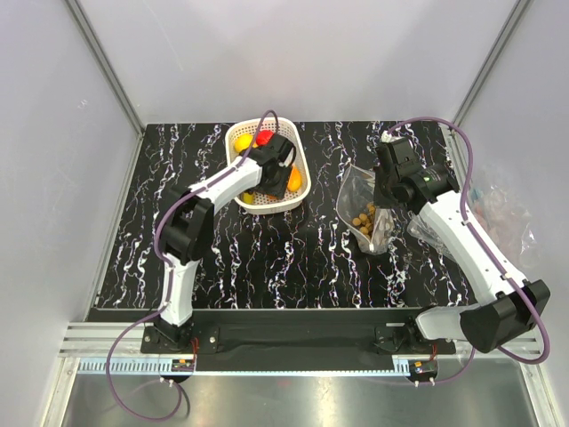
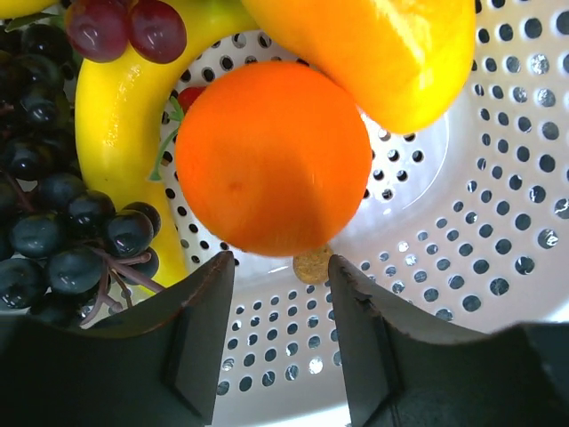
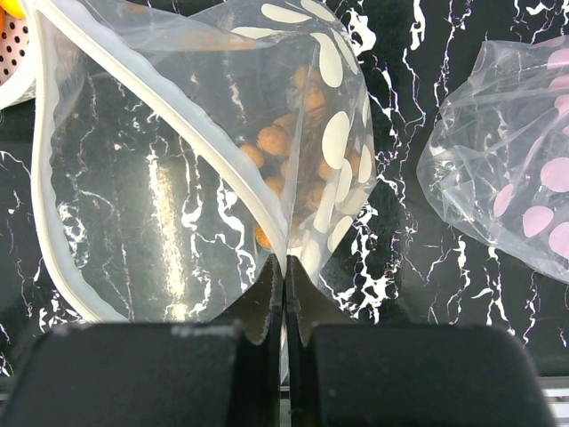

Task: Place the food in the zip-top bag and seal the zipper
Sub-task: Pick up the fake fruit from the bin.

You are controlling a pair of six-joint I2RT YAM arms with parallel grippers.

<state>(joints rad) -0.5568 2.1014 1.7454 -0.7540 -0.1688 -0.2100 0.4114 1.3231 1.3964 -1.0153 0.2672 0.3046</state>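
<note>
Top view: the white basket (image 1: 233,133) sits at upper centre of the black marbled table (image 1: 267,258). The left gripper (image 1: 269,162) is down inside it. A red strawberry (image 1: 264,138) and a lemon (image 1: 242,142) show at the basket's far end. From here the arm hides the fingers, so their spread cannot be read.

Left wrist view fills that in. Both fingers (image 2: 200,338) stand moderately apart, with perforated basket floor and a loose tan grape between them. The orange (image 2: 271,156) lies just past the tips at frame centre; whether they touch it I cannot tell. The loose tan grape (image 2: 311,264) rests under the orange's lower edge. The banana (image 2: 120,133) curves round the orange's left side. Dark grapes (image 2: 62,222) are heaped at the left edge, reddish grapes (image 2: 124,27) sit at the top, and a yellow-orange fruit (image 2: 382,53) lies upper right.

Right wrist view: the right gripper (image 3: 284,267) is pinched closed on the white zipper rim of the zip-top bag (image 3: 160,196). The bag's mouth gapes toward the left of the frame. Tan grapes (image 3: 276,142) lie inside it. In the top view that bag is right of centre, beside the basket.

A second bag (image 3: 507,178) with pink dots lies apart at the right edge.
</note>
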